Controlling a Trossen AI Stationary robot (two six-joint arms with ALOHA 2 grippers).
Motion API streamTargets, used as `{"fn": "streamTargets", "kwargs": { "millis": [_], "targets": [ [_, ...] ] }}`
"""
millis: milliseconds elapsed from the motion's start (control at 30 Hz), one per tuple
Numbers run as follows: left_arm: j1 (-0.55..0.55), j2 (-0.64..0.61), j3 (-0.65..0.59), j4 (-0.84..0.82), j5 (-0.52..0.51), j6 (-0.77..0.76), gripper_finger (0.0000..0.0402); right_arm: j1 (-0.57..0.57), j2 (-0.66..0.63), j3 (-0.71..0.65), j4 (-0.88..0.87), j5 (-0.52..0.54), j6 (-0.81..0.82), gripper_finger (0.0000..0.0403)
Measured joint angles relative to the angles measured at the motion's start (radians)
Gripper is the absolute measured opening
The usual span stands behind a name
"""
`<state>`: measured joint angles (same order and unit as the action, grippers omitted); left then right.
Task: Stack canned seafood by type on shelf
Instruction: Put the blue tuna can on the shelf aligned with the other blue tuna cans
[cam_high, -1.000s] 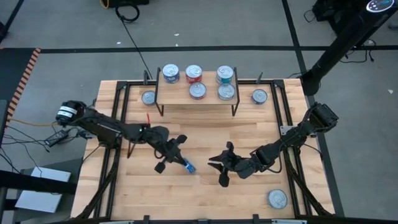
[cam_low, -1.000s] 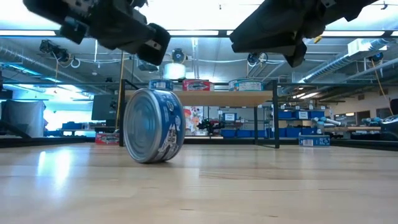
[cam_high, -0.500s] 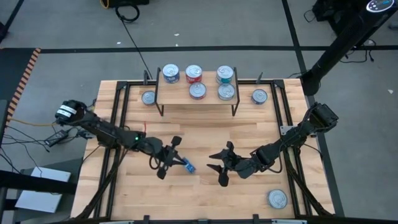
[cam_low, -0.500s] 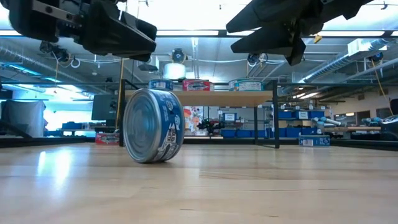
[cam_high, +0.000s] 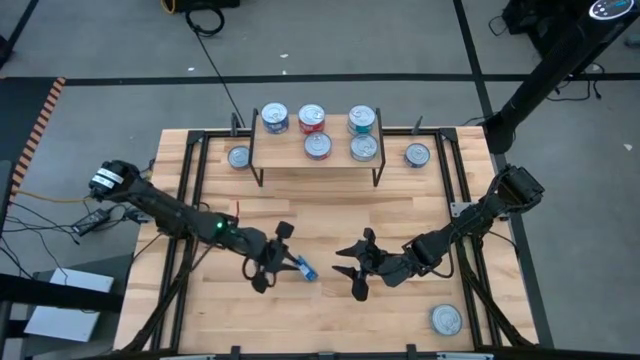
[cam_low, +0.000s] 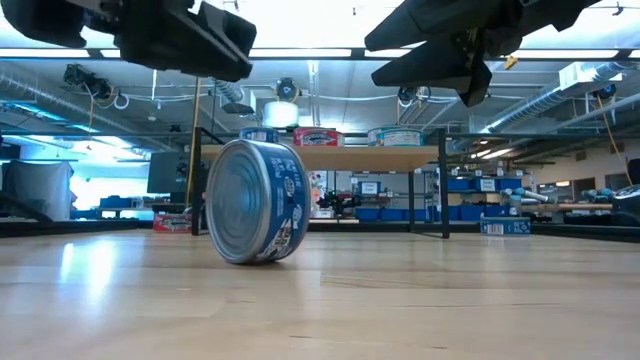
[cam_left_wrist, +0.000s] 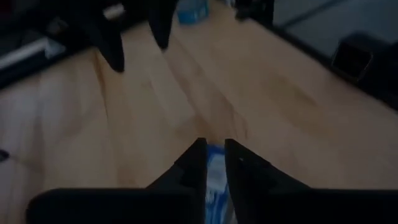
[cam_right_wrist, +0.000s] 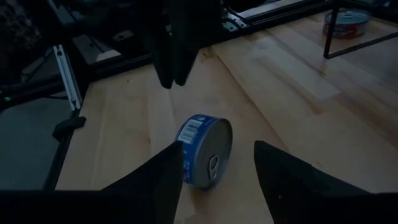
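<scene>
A blue-labelled can (cam_high: 303, 268) stands on its edge on the table's middle, silver top (cam_right_wrist: 217, 155) facing my right gripper. Just left of it and above it hangs my left gripper (cam_high: 272, 258), its fingertips (cam_left_wrist: 213, 144) a narrow gap apart, the can (cam_left_wrist: 214, 180) showing below them. From the right, my right gripper (cam_high: 352, 268) faces the can, open, a short way off. The shelf (cam_high: 318, 162) at the far side carries several cans (cam_high: 312, 119) standing on their flat bottoms on its plank.
Loose cans sit flat on the table beside the shelf at left (cam_high: 238, 157) and right (cam_high: 417, 155), and one near the front right corner (cam_high: 447, 320). Black frame rails (cam_high: 190, 190) run along the table's sides.
My left gripper has turned a little in place, staying above the can. The blue can has rolled and turned a little on its edge. My right gripper has opened wider without moving.
</scene>
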<state>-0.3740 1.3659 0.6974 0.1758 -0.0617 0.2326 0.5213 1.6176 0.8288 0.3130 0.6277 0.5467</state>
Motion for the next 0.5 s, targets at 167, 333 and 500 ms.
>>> {"fn": "streamTargets", "kwargs": {
  "millis": [167,333,500],
  "targets": [
    [-0.002,0.0,0.08,-0.194,-0.008,-0.001,0.0098,0.0,0.0,0.0,-0.002,-0.009,-0.005,0.0205],
    [-0.001,0.0,0.11,-0.253,-0.023,-0.001,0.0145,0.0,0.0,0.0,-0.004,-0.021,-0.008,0.0204],
    [-0.001,0.009,0.11,-0.244,-0.027,-0.02,0.0202,0.0,0.0,0.0,-0.009,-0.022,-0.008,0.0205]
  ]
}}
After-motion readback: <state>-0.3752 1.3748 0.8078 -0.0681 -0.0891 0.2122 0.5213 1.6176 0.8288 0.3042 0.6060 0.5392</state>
